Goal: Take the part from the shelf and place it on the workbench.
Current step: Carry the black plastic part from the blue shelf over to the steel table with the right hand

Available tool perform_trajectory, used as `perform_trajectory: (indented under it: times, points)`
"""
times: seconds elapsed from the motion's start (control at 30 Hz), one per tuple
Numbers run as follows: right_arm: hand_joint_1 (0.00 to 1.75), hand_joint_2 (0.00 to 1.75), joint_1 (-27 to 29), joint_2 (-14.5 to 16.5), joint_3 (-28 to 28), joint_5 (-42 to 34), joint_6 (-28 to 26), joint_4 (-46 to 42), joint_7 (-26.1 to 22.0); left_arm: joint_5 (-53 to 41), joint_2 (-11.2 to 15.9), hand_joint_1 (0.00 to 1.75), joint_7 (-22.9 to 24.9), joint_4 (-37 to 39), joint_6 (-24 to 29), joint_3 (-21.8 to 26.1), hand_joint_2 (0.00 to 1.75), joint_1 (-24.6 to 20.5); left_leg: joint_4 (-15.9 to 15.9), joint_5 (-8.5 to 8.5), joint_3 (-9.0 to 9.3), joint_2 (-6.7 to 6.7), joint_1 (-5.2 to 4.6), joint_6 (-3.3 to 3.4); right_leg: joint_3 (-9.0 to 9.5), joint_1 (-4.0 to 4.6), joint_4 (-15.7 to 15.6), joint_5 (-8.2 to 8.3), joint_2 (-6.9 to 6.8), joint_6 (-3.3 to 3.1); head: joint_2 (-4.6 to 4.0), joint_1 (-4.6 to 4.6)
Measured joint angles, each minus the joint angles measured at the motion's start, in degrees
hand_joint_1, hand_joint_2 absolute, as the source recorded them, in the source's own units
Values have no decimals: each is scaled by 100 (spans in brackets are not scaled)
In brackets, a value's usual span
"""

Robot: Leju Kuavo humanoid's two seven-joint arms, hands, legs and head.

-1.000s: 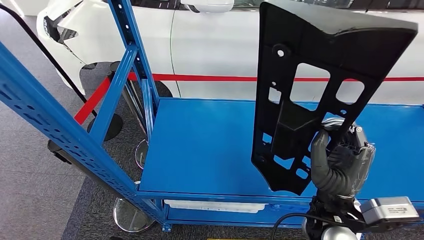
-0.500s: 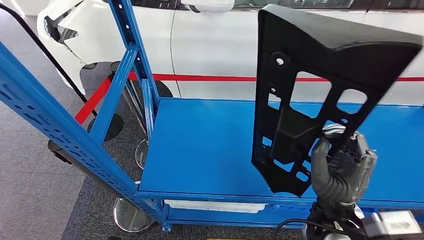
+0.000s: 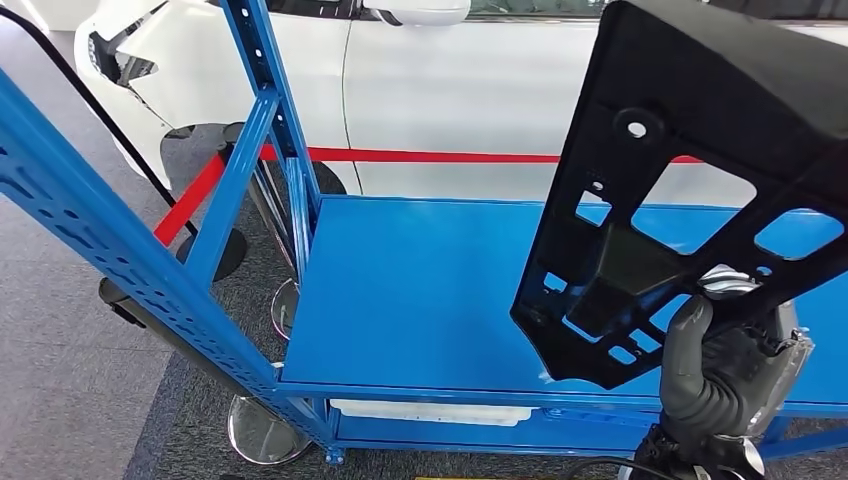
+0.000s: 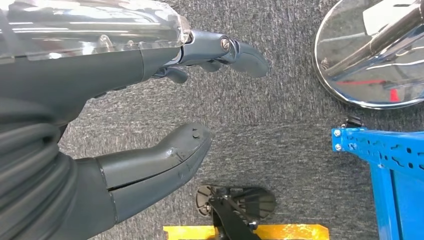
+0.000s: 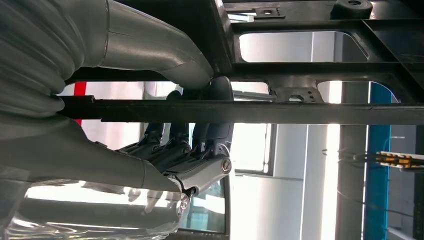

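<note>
Right hand (image 3: 728,375) grips the lower end of a black plastic part (image 3: 690,180), thumb on one face and fingers (image 5: 200,145) curled round a rib behind, holding it upright and tilted above the blue shelf (image 3: 420,290). Clear of the shelf's surface, the openwork panel stands in front of a white car (image 3: 450,100) and a red barrier belt (image 3: 430,155). Left hand (image 4: 165,110) hangs with fingers apart over grey carpet, holding nothing, near a chrome stanchion base (image 4: 370,55). No brand, label or lettering can be read.
</note>
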Motion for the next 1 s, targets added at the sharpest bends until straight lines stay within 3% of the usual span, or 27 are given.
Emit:
perform_trajectory:
  times: [0.07, 0.1, 0.17, 0.2, 0.23, 0.27, 0.3, 0.37, 0.4, 0.57, 0.63, 0.7, 0.77, 0.83, 0.93, 1.0]
  points:
    - [175, 175, 10, 7, -21, 1, 14, -15, 12, -17, -3, 0, 3, 0, 6, 0, 175, -2, -94, 60, 42, 20, 39, 60, -27, 9, 98, -97, -12, 26, 0, 14]
    - [175, 175, 13, 9, -28, -2, 21, -22, 19, -26, -5, 0, 4, 0, 15, -1, 175, -3, -140, 90, 60, 33, 61, 88, -107, 10, 298, -241, -21, 37, 0, 31]
    - [175, 175, 29, 13, -38, -9, 36, -24, 47, -56, -7, 0, 8, 0, 51, -3, 175, -1, -167, 111, 64, 57, 70, 112, -413, -17, 989, -641, -39, 60, 0, 62]
    - [175, 175, 40, 14, -40, -13, 43, -17, 66, -72, -7, 0, 9, 0, 67, -4, 175, 1, -164, 112, 57, 64, 70, 108, -567, -34, 1328, -782, -42, 77, 0, 68]
    - [175, 175, 50, 16, -43, -16, 52, -5, 86, -88, -7, 0, 9, 0, 76, -5, 175, 4, -160, 113, 50, 69, 72, 102, -649, -54, 1514, -821, -49, 94, 0, 70]
    - [175, 175, 56, 19, -45, -20, 62, 6, 104, -99, -7, 0, 9, 0, 80, -6, 175, 5, -152, 111, 47, 71, 78, 89, -622, -77, 1484, -747, -59, 110, 0, 70]
    - [175, 175, 58, 20, -48, -27, 73, 16, 119, -109, -8, 0, 8, 0, 80, -8, 175, 5, -138, 106, 45, 71, 88, 68, -482, -99, 1231, -581, -73, 124, 0, 72]
    - [175, 175, 61, 24, -54, -64, 97, 32, 135, -127, -6, 0, 4, 0, 85, -19, 175, 5, -81, 76, 35, 64, 101, -3, -74, -118, 463, -246, -94, 141, 0, 80]
    - [175, 175, 69, 25, -58, -89, 110, 40, 139, -136, -4, 0, 3, 0, 93, -27, 175, 5, -52, 64, 25, 59, 98, -49, 56, -113, 204, -160, -89, 126, 0, 80]
    - [175, 175, 123, 44, -81, -172, 142, 85, 142, -161, 0, 0, -20, 0, 139, -68, 175, 7, 37, 1, -31, 51, 121, -242, 59, -66, 53, -91, -62, -83, 0, 63]
    - [175, 175, 133, 67, -91, -158, 144, 92, 139, -155, -3, 0, -55, 0, 158, -83, 175, 8, 516, -331, -236, 53, 129, -271, 33, -65, 31, -63, -72, -166, 0, 32]
    - [175, 175, 156, 85, -94, -132, 146, 107, 139, -131, -6, 0, -43, 0, 186, -90, 175, 10, 1298, -733, -559, 54, 127, -276, -7, -29, 37, -47, -76, -210, 0, 9]
    - [175, 175, 185, 90, -95, -103, 149, 132, 144, -101, -5, 0, -3, 0, 208, -89, 175, 14, 1689, -848, -692, 54, 119, -257, -39, 11, 51, -36, -75, -227, 0, 6]
    - [175, 175, 204, 97, -97, -83, 152, 154, 149, -94, -4, 0, 18, 0, 224, -88, 175, 14, 1457, -682, -537, 53, 109, -217, -50, 36, 64, -29, -71, -231, 0, 5]
    - [175, 175, 214, 130, -100, -67, 156, 171, 157, -133, -4, 0, 60, -1, 268, -92, 175, 3, 362, -273, 55, 48, 58, -100, -48, 64, 82, -6, -70, -213, 0, 10]
    - [175, 175, 217, 151, -102, -60, 156, 184, 161, -151, -7, 0, 86, -1, 283, -94, 175, -8, -4, -177, 227, 44, 14, -48, -67, 65, 91, 21, -71, -167, 0, 9]
